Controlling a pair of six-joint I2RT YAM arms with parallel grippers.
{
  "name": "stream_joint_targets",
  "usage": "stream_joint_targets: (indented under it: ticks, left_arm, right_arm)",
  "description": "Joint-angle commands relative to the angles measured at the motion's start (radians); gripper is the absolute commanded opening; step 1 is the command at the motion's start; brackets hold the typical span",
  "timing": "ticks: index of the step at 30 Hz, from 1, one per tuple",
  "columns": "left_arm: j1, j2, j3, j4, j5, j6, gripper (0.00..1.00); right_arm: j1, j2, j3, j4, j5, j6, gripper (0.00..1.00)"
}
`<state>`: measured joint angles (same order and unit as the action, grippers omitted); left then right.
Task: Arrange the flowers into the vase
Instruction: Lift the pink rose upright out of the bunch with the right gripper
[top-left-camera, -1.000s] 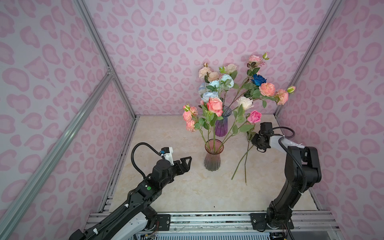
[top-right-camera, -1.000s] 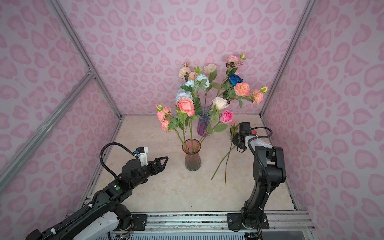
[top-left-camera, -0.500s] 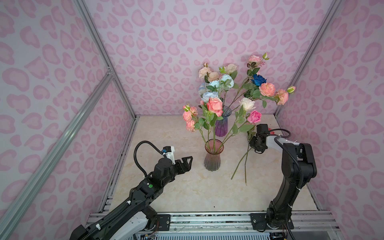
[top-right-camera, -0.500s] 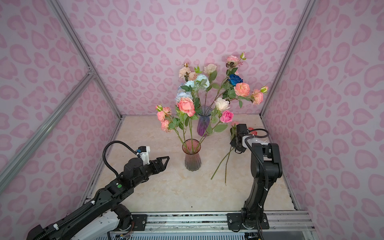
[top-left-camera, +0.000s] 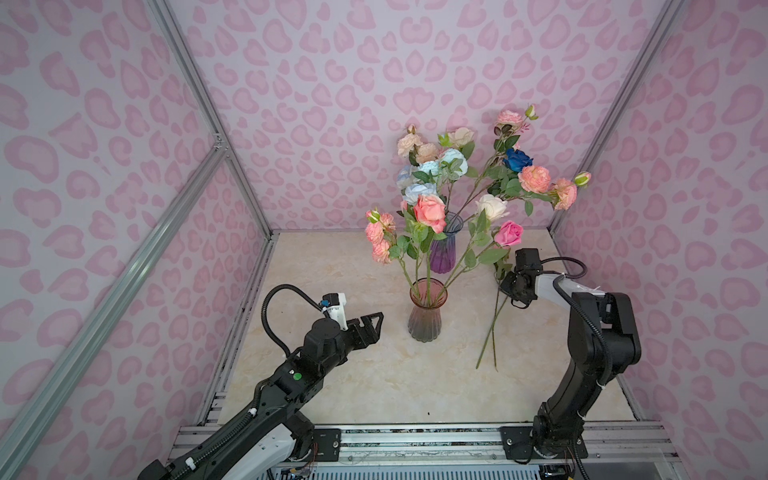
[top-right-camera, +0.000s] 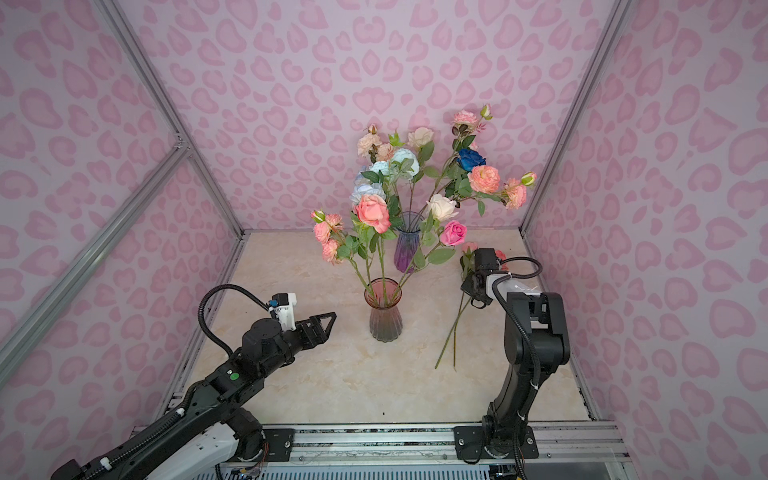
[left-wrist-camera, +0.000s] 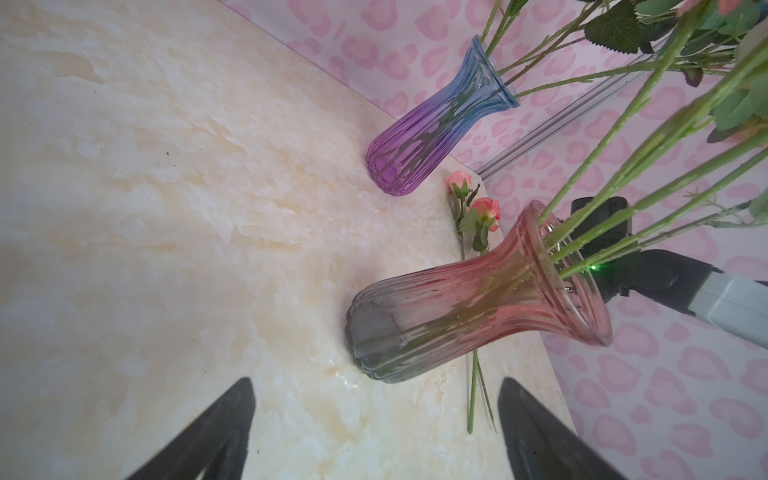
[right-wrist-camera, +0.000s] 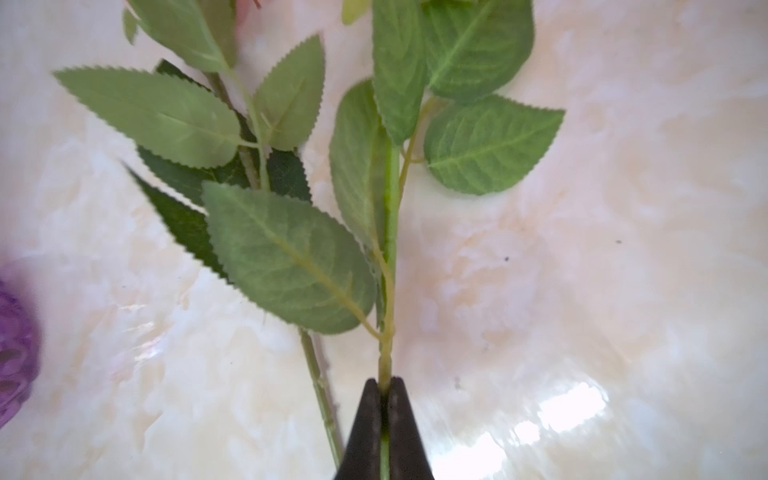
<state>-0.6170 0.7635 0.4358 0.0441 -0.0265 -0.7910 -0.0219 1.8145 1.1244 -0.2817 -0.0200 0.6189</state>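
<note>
The right gripper (right-wrist-camera: 384, 384), in the right wrist view, is pressed together on a single green stem (right-wrist-camera: 385, 357). It pinches just below where the leaves (right-wrist-camera: 286, 257) branch off. Gripping bare stalk there likely spares the foliage and leaves the long lower end free to slide into a neck. A second stem (right-wrist-camera: 318, 374) lies alongside on the marble table (right-wrist-camera: 582, 249), outside the jaws. Whether the held one has left the surface I cannot tell.

In the left wrist view, the left gripper (left-wrist-camera: 374, 386) stands spread wide with nothing between its fingers. It is aimed at the pink vase (left-wrist-camera: 457, 307), perhaps ready to steady it. The purple vase (left-wrist-camera: 432, 124) stands farther off, and two small pink buds (left-wrist-camera: 484, 208) lie flat on the table beyond the pink vase.

In both top views, the flowers (top-left-camera: 430, 208) already arranged fan out of the two vases in the middle, purple far and pink near. The held stem and the second stem lie to the right of the pink vase, cut ends toward the near edge. The right gripper has its stem at the leafy far part. The left gripper hovers left of the pink vase, apart from it.
</note>
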Motion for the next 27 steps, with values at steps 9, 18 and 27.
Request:
stream_joint_targets:
  ticks: [9, 18, 27]
  left_arm:
    - [0.001, -0.068, 0.008, -0.043, -0.019, 0.006, 0.92]
    - [0.000, -0.082, 0.049, -0.077, -0.021, 0.018, 0.92]
    - [0.000, -0.098, 0.086, -0.109, -0.043, 0.028, 0.92]
  right_arm:
    - [-0.019, -0.342, -0.168, 0.025, 0.002, 0.037, 0.00]
    - [-0.030, -0.671, -0.251, 0.017, -0.023, 0.017, 0.00]
    - [0.016, -0.857, -0.190, -0.036, -0.034, -0.009, 0.00]
